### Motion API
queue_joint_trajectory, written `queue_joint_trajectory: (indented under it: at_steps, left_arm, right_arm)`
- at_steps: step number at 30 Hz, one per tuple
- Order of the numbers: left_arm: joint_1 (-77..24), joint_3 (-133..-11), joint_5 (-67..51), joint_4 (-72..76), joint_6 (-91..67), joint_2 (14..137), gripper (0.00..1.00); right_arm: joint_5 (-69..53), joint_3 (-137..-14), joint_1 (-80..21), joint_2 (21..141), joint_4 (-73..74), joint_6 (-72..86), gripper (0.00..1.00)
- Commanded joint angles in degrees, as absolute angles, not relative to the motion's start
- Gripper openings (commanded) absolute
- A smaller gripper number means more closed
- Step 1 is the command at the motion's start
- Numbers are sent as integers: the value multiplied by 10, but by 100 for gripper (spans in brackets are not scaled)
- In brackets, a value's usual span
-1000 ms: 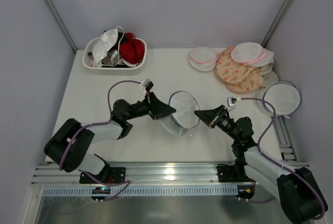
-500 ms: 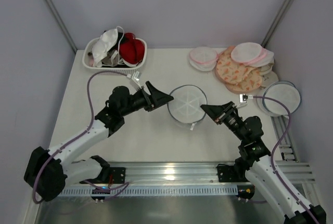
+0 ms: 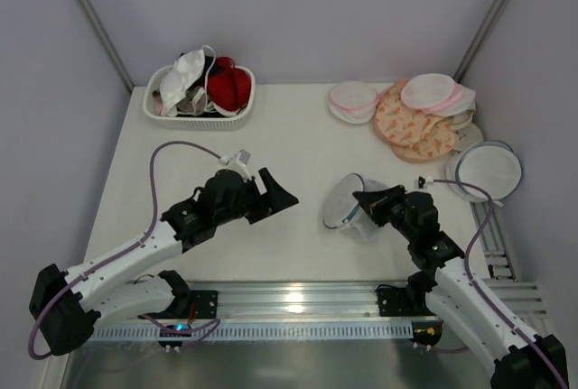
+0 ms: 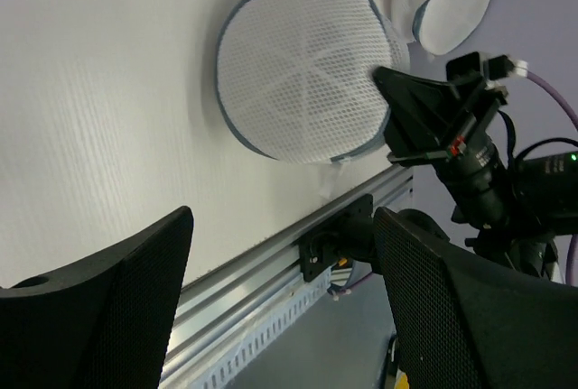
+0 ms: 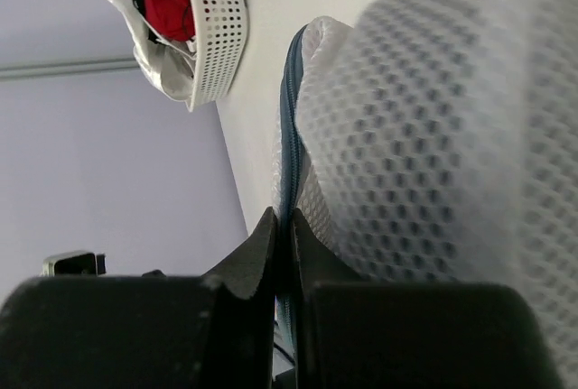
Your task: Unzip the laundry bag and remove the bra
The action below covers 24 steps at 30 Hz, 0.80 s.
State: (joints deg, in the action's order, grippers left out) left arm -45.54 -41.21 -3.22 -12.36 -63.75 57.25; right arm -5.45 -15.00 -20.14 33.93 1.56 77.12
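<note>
White table (image 3: 298, 136) bears laundry bags (image 3: 341, 206) — right gripper (image 3: 360, 199) pinching one's rim, left gripper (image 3: 280, 198) spread wide.

Above the silver rail (image 3: 298, 299), 2 arms (image 3: 135, 249) had white shells, black joints and 1 looping purple cable (image 3: 152, 168) each; the left gripper (image 3: 278, 192) had broad black fingers (image 4: 108, 308), finely dimpled.

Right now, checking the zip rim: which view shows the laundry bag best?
Left wrist: the laundry bag shows nearly whole, rim included. Top external shows it small and tilted; right wrist, mostly close blurred mesh.
</note>
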Motion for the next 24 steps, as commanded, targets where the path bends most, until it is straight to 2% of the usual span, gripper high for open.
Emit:
queue_joint_trajectory:
  at_steps: [1,12,24]
  left_arm:
    - [-487,-406,-4,-106,-689,559,82]
    - [-537,-357,54,42,-804,591,81]
    - [-562,-416,91,121,-871,678,82]
  right_arm:
    - [-83,-139,-205,367,-53,876,4]
    - [-38,-106,-212,314,-104,1015,3]
    - [-41,-101,-226,332,-199,1053,4]
